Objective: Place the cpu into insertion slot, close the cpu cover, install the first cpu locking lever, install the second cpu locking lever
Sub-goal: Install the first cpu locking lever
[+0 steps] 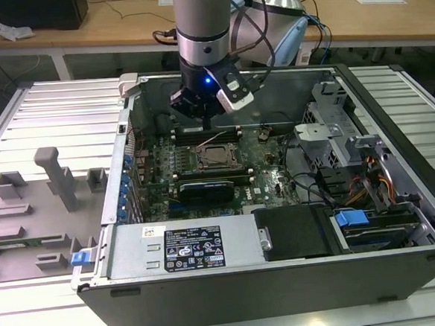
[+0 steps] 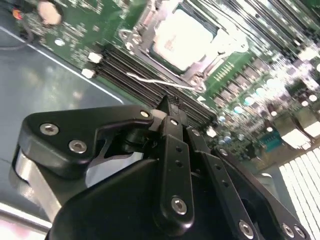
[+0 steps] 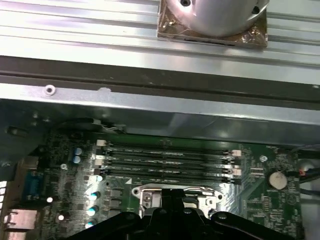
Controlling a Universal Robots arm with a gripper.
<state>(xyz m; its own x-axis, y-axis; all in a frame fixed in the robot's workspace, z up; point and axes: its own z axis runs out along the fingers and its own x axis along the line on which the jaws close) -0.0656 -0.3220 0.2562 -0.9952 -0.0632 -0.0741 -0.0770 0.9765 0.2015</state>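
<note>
Hovering claw point(image 1: 209, 125), one cpu point(image 1: 215, 157), one cpu cover point(image 1: 200, 158)

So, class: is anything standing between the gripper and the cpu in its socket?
Nothing visible blocks it. In the second wrist view the gripper hangs over the memory slots beside the socket. A thin wire lever lies low along the socket's edge, before the cpu.

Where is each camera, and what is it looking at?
Exterior view: off the arm, above the computer case, looking down; shows arm and gripper near the cpu.
Second wrist view: on the wrist, looking past the gripper at the cpu in the cpu cover.
First wrist view: on the wrist, looking over the gripper and memory slots to the case wall.
Shared: both wrist views show gripper and cpu cover.
</note>
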